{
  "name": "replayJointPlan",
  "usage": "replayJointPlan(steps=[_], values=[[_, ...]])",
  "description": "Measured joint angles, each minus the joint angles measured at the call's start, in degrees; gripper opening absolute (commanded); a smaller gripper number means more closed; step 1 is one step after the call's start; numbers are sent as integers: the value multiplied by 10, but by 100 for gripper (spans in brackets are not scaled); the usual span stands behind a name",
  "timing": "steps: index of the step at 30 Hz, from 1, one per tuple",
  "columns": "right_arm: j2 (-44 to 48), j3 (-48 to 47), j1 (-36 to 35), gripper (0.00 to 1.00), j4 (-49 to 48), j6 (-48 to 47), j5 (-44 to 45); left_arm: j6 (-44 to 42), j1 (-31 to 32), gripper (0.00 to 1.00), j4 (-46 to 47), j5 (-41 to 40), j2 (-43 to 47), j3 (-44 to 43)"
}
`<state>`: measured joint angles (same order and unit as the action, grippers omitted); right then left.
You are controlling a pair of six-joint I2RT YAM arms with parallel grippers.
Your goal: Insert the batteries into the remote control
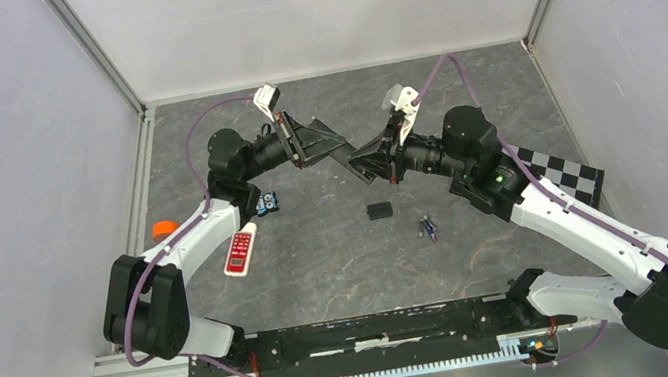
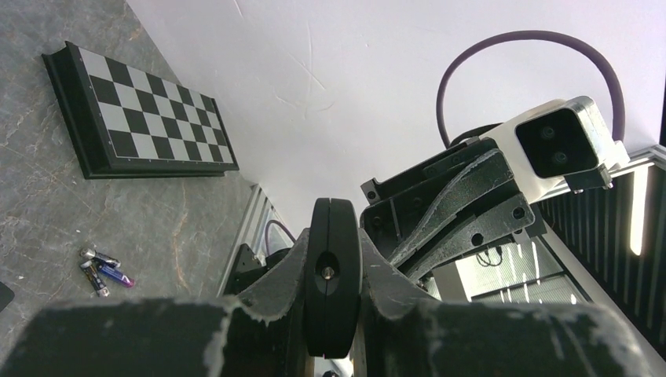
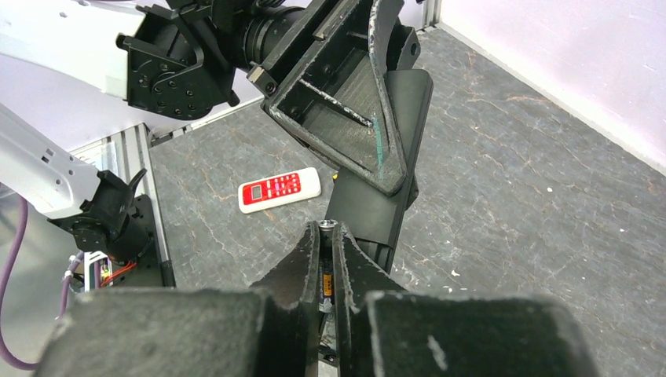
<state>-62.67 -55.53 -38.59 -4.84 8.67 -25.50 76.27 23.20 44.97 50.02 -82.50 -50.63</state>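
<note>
Grey marbled tabletop; plain white walls 3 sides.

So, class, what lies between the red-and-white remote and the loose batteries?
A small flat black piece, shown in the top view, just off the line from the red-and-white remote to the batteries.

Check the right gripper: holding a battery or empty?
Empty: the right gripper is shut on nothing.

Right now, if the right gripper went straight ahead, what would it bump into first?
The black remote that the left gripper holds up, just ahead of the right gripper. How small the gap is, I cannot tell.
</note>
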Motion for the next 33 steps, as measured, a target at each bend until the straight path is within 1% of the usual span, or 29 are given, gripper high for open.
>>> replayJointPlan(steps=[8,14,19,27,28,29,31,32,33], values=[[-4,-28,0,20,59,-4,10,6,0,2,2,-2,-3,-1],[-4,-29,0,27,80,1,16,7,0,2,7,-4,-3,-3],[-4,-35,0,37,88,7,16,7,0,2,7,-4,-4,-4],[-4,-64,0,60,102,32,31,7,-1,2,6,-4,-4,-12],[-4,-69,0,64,104,36,37,6,-1,2,6,-4,-4,-13],[-4,-74,0,69,106,40,42,6,-1,2,6,-4,-4,-13],[-4,-82,2,87,106,52,50,6,-1,2,6,-4,-4,-14],[-4,-84,3,93,105,60,54,4,-1,2,6,-4,-4,-14],[-2,-85,5,96,104,73,64,3,-1,2,6,-5,-4,-14]])
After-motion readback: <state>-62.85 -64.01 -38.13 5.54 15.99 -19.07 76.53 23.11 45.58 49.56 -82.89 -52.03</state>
